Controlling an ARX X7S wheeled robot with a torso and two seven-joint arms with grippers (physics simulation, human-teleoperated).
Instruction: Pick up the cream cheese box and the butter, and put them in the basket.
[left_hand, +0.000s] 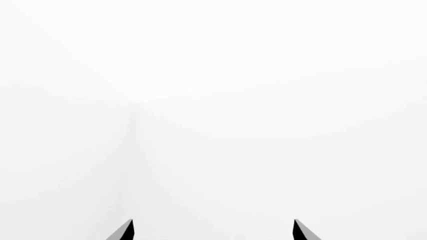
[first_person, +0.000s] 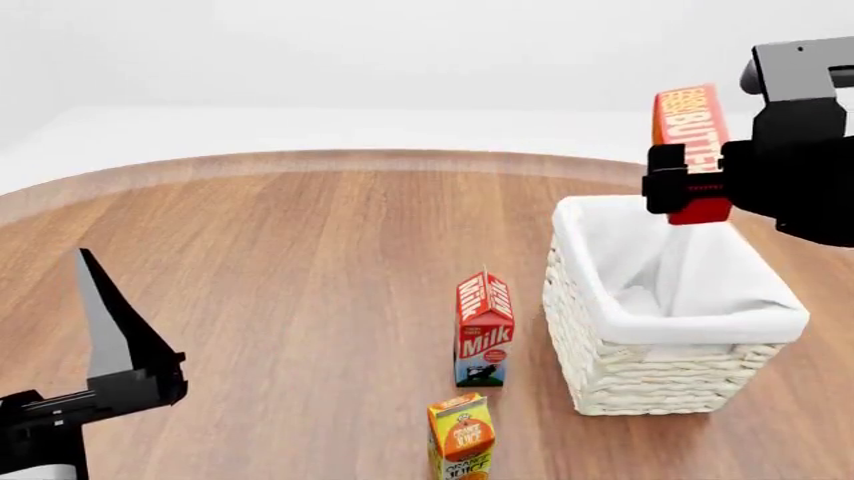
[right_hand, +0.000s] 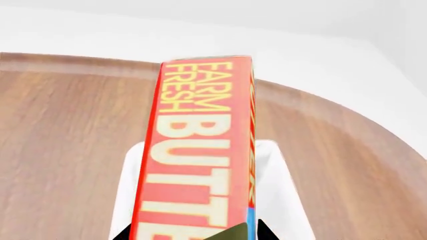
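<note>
The butter, a red-orange box with yellow lettering, hangs upright above the far part of the basket, with my right gripper shut on its lower end. In the right wrist view the butter fills the middle, with the basket's white liner beneath it and my right gripper at its base. My left gripper stands open at the near left over bare table; in the left wrist view my left gripper faces only white background. The cream cheese box is out of view.
A red-topped milk carton stands just left of the basket. An orange juice carton stands nearer the front edge. The round wooden table curves away at the back.
</note>
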